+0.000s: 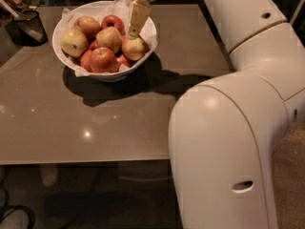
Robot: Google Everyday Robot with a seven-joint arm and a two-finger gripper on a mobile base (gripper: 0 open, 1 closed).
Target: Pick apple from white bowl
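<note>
The white bowl (143, 61), lined with crumpled white paper, stands at the back left of the table and holds several apples. The apple (135, 48), pale yellow-gold with a reddish blush, lies at the bowl's right side. My gripper (133, 33) hangs down from the top of the view, its tip right above this apple, touching or nearly touching its top. A yellow apple with a small dark sticker (74, 42) lies at the bowl's left. A small red apple (113, 22) lies at the back.
A dark mesh basket (27, 26) with utensils stands at the table's far left corner. My white arm (228, 147) fills the right side of the view. The grey table (95, 123) runs forward to its front edge.
</note>
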